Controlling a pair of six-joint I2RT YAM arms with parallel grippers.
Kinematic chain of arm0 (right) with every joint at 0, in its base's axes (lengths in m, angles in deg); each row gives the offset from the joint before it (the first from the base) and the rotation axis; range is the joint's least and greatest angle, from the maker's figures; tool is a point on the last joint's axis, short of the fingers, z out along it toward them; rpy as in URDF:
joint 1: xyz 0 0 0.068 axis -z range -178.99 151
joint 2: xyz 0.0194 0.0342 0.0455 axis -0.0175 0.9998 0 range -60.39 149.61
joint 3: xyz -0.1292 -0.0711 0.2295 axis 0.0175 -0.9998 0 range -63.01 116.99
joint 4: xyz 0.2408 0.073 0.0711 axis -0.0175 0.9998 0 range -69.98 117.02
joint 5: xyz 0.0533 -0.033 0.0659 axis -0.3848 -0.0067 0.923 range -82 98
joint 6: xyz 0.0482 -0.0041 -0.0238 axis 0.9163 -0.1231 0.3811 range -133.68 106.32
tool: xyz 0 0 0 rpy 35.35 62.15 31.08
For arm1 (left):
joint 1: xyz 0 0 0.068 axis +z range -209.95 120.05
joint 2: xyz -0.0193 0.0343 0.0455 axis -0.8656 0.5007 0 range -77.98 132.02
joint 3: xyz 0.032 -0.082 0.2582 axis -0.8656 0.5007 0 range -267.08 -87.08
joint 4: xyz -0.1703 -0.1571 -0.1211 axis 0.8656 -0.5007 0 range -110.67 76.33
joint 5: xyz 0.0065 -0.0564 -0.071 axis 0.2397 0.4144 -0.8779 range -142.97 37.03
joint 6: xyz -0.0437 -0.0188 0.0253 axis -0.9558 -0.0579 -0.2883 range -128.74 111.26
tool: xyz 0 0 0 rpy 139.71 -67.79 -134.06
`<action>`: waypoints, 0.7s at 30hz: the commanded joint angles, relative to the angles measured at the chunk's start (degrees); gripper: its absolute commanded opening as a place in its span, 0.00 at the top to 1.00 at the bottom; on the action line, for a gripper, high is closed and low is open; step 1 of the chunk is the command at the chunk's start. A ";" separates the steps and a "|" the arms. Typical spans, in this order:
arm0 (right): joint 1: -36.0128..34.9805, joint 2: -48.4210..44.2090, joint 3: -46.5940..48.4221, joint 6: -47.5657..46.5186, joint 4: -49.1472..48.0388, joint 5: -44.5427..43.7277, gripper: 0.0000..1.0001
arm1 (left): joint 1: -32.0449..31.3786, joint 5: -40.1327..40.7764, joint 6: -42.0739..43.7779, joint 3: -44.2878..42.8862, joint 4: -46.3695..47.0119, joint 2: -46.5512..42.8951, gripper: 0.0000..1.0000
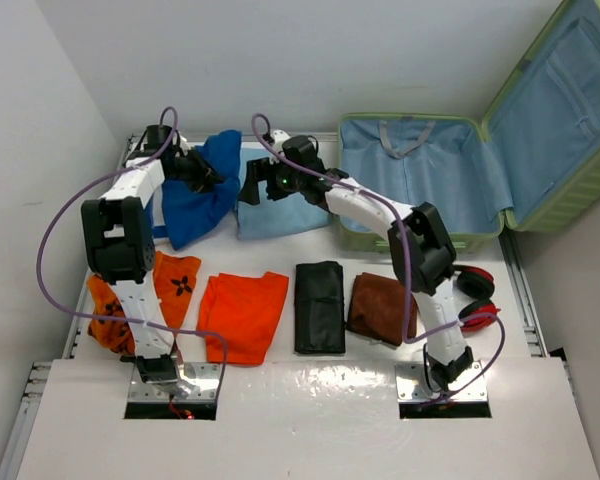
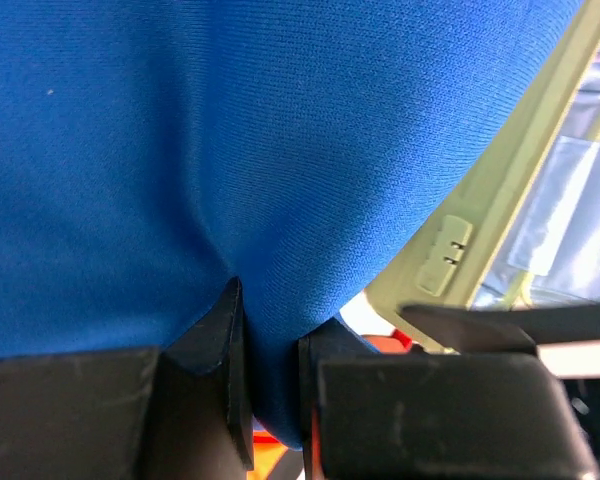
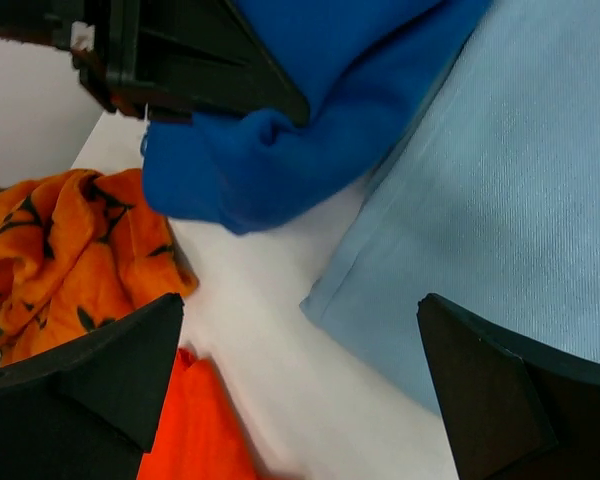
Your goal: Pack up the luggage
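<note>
The light-green luggage (image 1: 410,238) lies open at the back right, its lid (image 1: 570,110) raised and its pale blue lining bare. My left gripper (image 1: 205,175) is shut on a dark blue garment (image 1: 198,200) at the back left; in the left wrist view the blue cloth (image 2: 270,180) is pinched between the fingers (image 2: 215,340). My right gripper (image 1: 252,190) is open, hovering over the near-left corner of a folded light-blue garment (image 1: 280,212), which shows in the right wrist view (image 3: 500,200) next to the dark blue garment (image 3: 260,180).
On the table front lie a patterned orange cloth (image 1: 175,285), a plain orange garment (image 1: 242,315), a black folded garment (image 1: 320,305), a brown folded cloth (image 1: 380,308) and red-and-black headphones (image 1: 477,300). Purple cables loop off both arms.
</note>
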 commanded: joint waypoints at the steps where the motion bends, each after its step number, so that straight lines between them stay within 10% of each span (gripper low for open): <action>1: -0.12 2.00 4.55 1.79 -1.81 1.55 0.00 | -1.43 -9.95 -4.50 -3.40 3.67 0.73 1.00; 21: -1.88 10.88 3.59 0.99 -21.41 -1.96 0.00 | -1.43 -27.36 -16.08 -3.14 20.19 3.89 1.00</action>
